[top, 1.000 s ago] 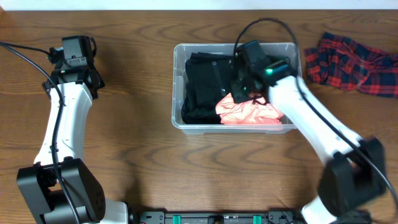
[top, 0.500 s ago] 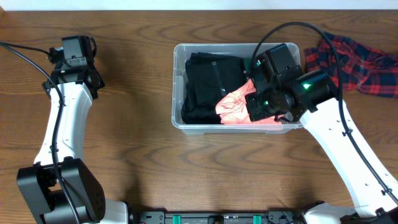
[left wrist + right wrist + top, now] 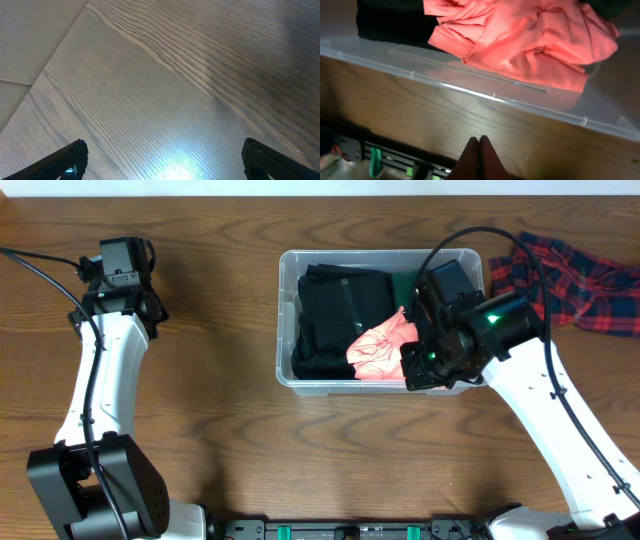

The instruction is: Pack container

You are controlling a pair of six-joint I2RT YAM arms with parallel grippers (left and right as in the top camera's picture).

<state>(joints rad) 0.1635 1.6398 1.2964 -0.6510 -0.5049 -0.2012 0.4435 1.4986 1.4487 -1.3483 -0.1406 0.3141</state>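
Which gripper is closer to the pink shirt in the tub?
Right. The right gripper is at the container's front wall, close by the pink shirt; the left gripper hangs over the table, far left of the container.

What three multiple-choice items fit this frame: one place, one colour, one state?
1. Where is the plaid cloth relative to the tub?
A. inside it
B. on the table, to its right
C. draped over its rim

2. What colour is the garment beside the black clothes in the tub?
A. coral pink
B. yellow
C. white

3. What state is the right end effector in?
A. wide open
B. shut on the garment
C. shut, empty

Answers:
1 B: the overhead view shows it on bare wood outside the tub.
2 A: both the overhead and right wrist views show coral pink.
3 C: in the right wrist view the fingertips meet with nothing between them.
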